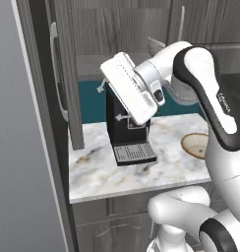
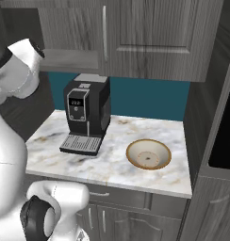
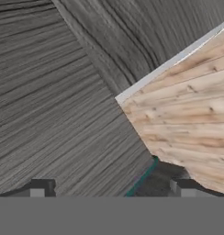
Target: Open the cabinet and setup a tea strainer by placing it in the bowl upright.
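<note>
i use the coffee machine (image 2: pixel 87 113) as my landmark: it stands black on the marble counter (image 2: pixel 112 164), backed by the teal wall. my pincer (image 3: pixel 111 189) has its two dark tips set wide apart with nothing between them, and it looks close up at dark grey wood grain and at a pale wooden board with a light edge, which seems to be part of the cabinet (image 2: pixel 135 35), though i cannot tell which part. in the left base view my hand is raised above and just in front of the coffee machine, at the height of the cabinet's lower edge. the cabinet hangs straight above the coffee machine; in the right base view its right door looks shut, with a long silver bar handle (image 2: pixel 104 33) upright above the machine, while in the left base view the left door (image 1: pixel 68 74) stands swung out to the left of the machine. the bowl (image 2: pixel 148 154), tan with a pale speckled inside, sits on the counter to the right of the coffee machine, near it but not touching. i cannot make out the tea strainer.
</note>
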